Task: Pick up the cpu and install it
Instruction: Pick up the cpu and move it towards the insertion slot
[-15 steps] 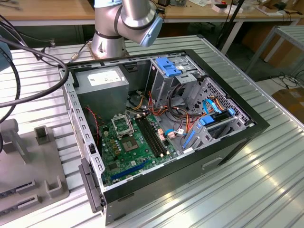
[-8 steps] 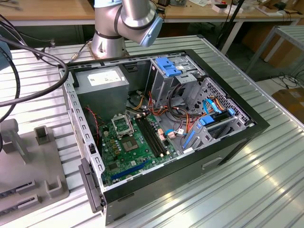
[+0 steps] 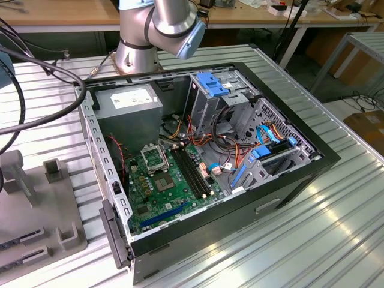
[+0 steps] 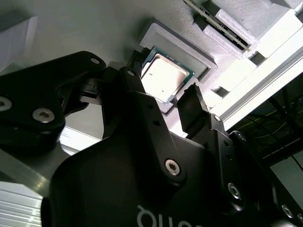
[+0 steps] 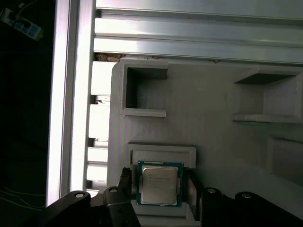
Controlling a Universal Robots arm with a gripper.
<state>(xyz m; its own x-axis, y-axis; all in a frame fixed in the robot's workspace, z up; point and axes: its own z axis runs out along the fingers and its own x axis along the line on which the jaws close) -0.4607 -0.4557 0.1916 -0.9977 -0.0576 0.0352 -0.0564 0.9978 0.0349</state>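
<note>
The tool [image 5: 159, 190] stands released over the cpu [image 5: 159, 183] - its two black fingertips [image 5: 125, 181] sit one on each side of the chip, just beside its edges, with a thin gap visible on both sides in the first wrist view. The cpu lies flat, silver top up and green rim showing, in a shallow square pocket of a grey moulded holder [image 5: 213, 142]. In the second wrist view the same chip [image 4: 163, 76] shows between the fingertips [image 4: 191, 101], seated in the raised grey frame of the holder [image 4: 177, 41].

The holder rests on the ribbed aluminium bench [image 5: 189, 40]. In the exterior view it sits at the exterior view's left [image 3: 36, 237], apart from an open computer case [image 3: 324, 159] lying on the bench [image 3: 312, 240]. Inside the case the green motherboard [image 3: 174, 195] is exposed, with its square metal socket frame [image 3: 154, 157] near the power supply - the robot arm [image 3: 162, 24] rises behind the case.
</note>
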